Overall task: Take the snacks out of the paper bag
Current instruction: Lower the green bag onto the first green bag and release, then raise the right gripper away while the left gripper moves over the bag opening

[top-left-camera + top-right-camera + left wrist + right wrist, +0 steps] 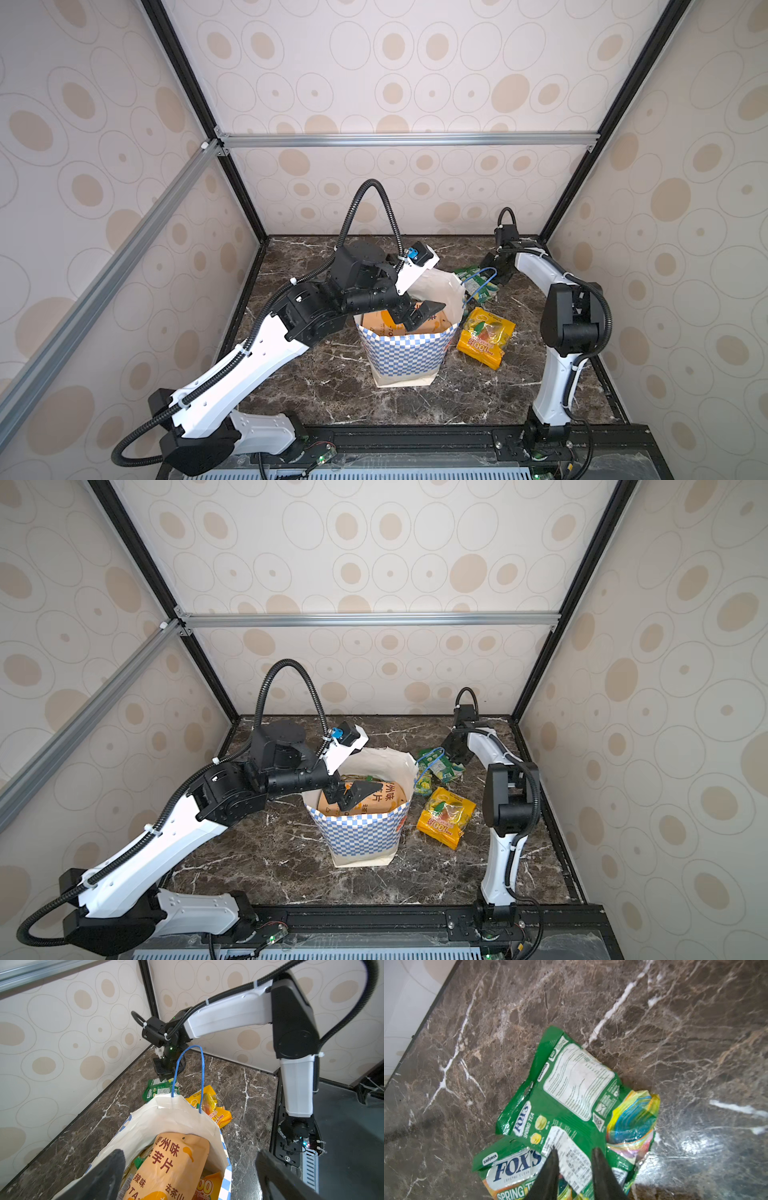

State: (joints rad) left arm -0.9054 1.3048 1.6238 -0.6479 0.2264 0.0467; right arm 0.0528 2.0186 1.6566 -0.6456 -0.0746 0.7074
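The paper bag (405,353) (359,833) stands upright mid-table, its white inside (166,1109) showing. An orange-tan chips bag (384,322) (390,798) (176,1163) leans in it, beside a yellow gummy packet (207,1186). My left gripper (422,313) (353,793) (190,1157) hangs open over the bag's mouth, holding nothing. Two green packets (478,282) (440,766) (158,1088) (571,1088) lie on the table behind the bag on its right. My right gripper (500,272) (457,750) (574,1150) is just above them, jaws slightly apart. A yellow-orange gummy bag (486,336) (446,818) (216,1109) lies right of the paper bag.
The bag's blue cord handle (482,276) (188,1068) arches up between the bag and the right gripper. Patterned walls close off the dark marble table (332,386) (675,1022) at the back and on both sides. The right arm's base (544,432) stands at the front right.
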